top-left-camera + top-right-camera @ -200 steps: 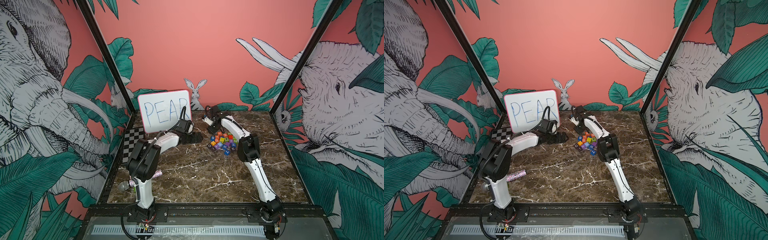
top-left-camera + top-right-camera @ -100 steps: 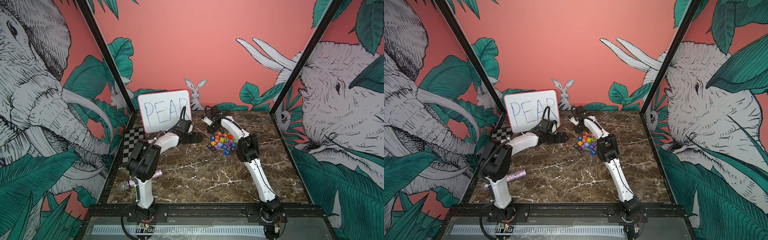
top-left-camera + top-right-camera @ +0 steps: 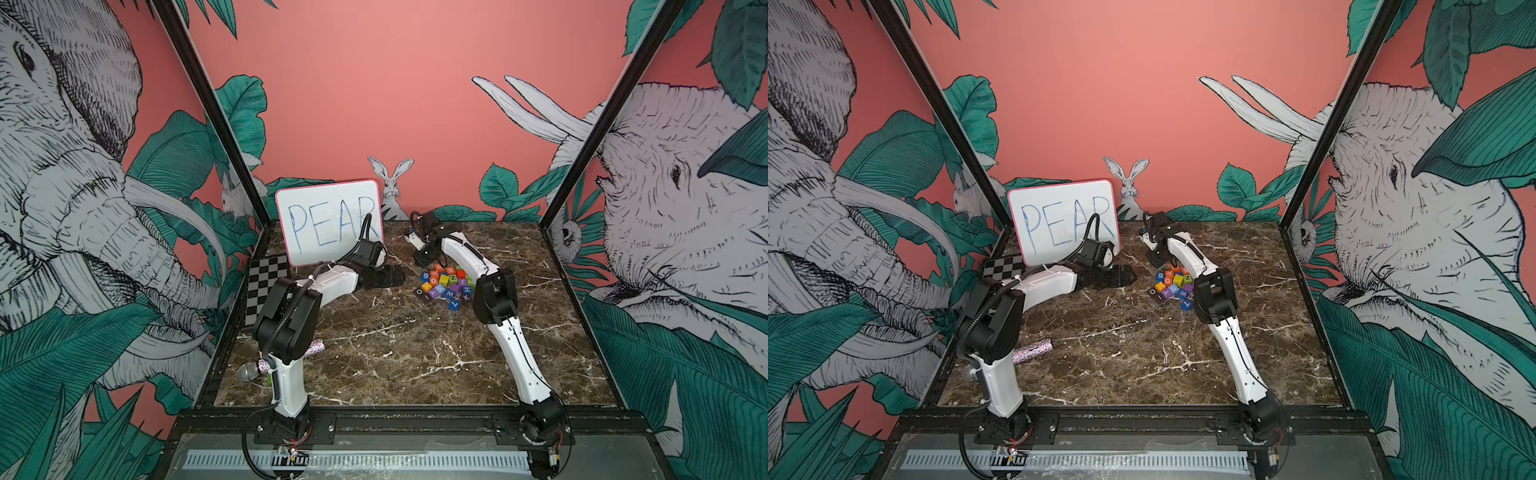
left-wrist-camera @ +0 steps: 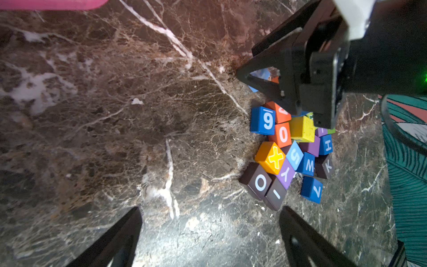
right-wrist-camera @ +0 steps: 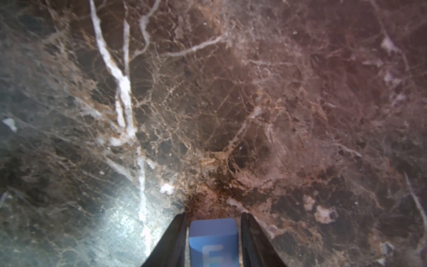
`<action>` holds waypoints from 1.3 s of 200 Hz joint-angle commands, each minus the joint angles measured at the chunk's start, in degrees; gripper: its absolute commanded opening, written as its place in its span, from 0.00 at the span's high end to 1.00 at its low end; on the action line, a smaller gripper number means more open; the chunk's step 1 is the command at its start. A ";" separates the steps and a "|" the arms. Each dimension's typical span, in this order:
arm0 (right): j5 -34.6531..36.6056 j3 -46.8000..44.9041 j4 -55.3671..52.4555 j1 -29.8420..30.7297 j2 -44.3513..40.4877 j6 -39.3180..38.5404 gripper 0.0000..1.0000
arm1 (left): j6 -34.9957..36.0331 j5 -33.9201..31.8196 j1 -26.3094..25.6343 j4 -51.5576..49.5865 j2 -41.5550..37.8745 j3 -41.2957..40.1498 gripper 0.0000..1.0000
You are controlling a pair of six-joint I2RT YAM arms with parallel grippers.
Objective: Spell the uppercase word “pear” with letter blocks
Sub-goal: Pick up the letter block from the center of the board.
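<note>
Little has moved since a second ago: in both top views the arms and the pile (image 3: 446,284) sit as they did.

The E block (image 5: 213,240) is blue, with its white letter facing the wrist camera. It sits between the fingers of the right gripper (image 5: 213,213), low over the table (image 4: 115,115) at the far edge of the pile, on the side toward the board (image 3: 328,224). The jaws stand narrow, one close along each flat side of the E block. I cannot tell whether they pinch it or merely flank it.

The A block (image 4: 279,112) is orange and lies just beside and partly under that gripper. I cannot pick out P or R in the heap.

The left gripper (image 4: 210,208) is spread wide and holds nothing. It lies low over bare table next to the pile.

The step looks like getting E clear of the heap. To do it well:
- Close squarely on the two flat sides, so the cube neither twists nor pops out.
- Check the pinch is firm, then rise straight up before travelling, so the fingers do not drag A or scatter its neighbours.
- Keep the letter face on top.
- Set E down flat on open table, leaving room for P ahead of it and for A and R after.
- Keep the left arm out of the path.
</note>
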 commanded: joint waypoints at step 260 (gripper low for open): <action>5.04 0.93 -3.23 2.07 -4.25 14.08 0.78 | -1.68 -0.79 1.59 0.89 -5.18 -3.24 0.01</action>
